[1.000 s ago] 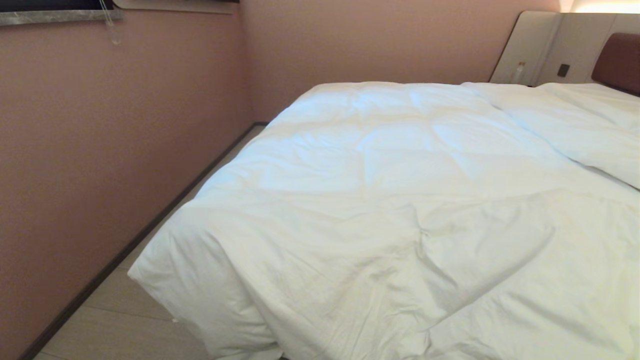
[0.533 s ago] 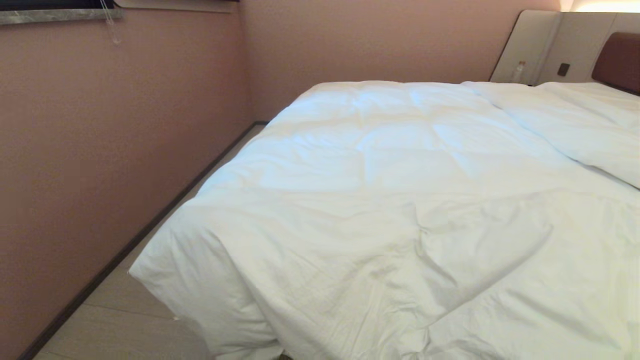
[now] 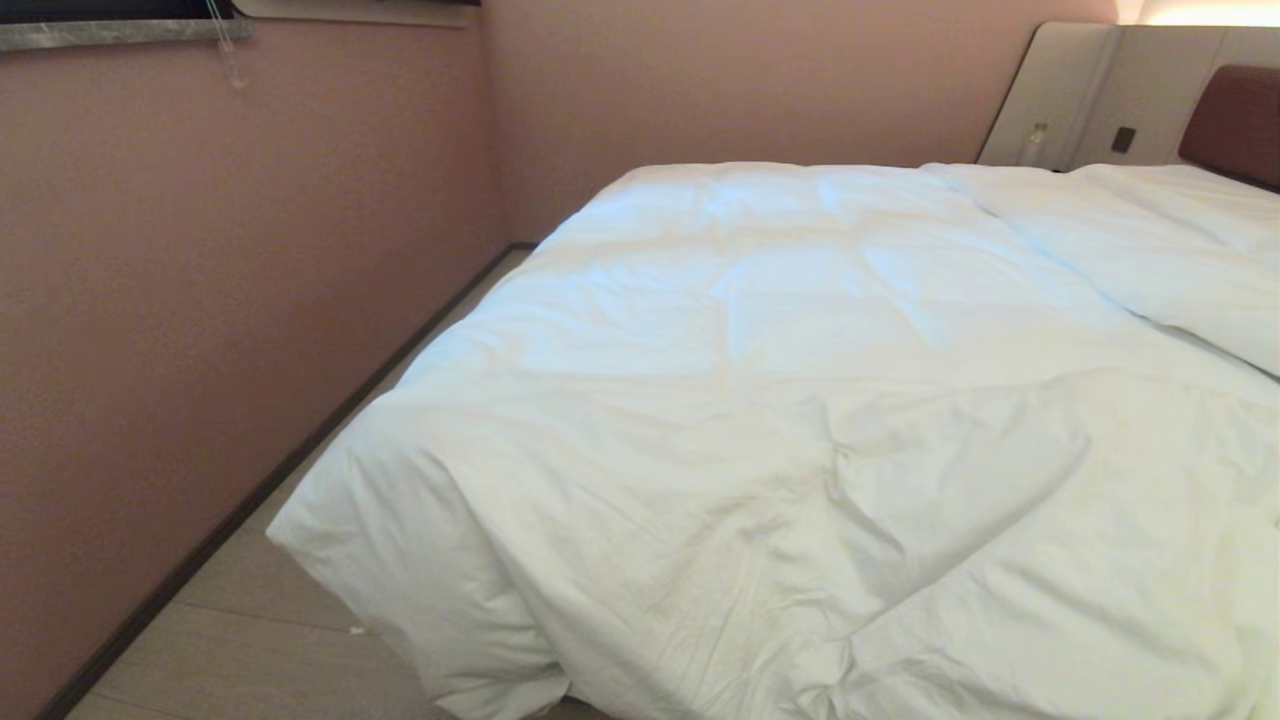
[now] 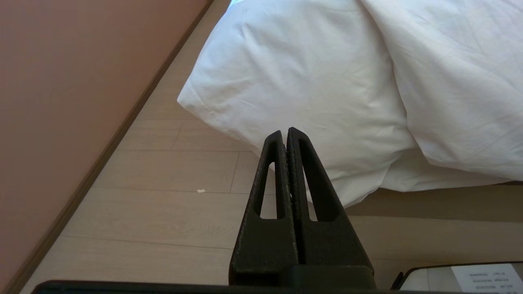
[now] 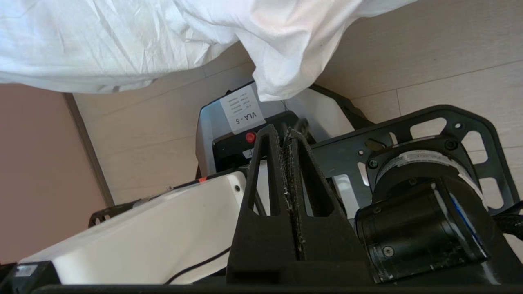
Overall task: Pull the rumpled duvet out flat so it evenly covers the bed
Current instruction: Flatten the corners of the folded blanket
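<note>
While neither arm appears in the head view, the duvet (image 3: 800, 400) fills the centre and right of that frame, spread over the bed (image 3: 1235, 120) with creases bunched in the lower middle. Its near corner (image 3: 330, 530) overhangs the floor (image 3: 230, 650) at lower left, beside the pink wall (image 3: 200, 300). Pillows (image 3: 1150, 240) lie at upper right below the brown headboard. The left claw (image 4: 284, 132) is clenched on nothing, just short of the hanging duvet corner. The right claw (image 5: 284, 132) is clenched and empty, above the robot's base (image 5: 229, 122), under the duvet's edge.
</note>
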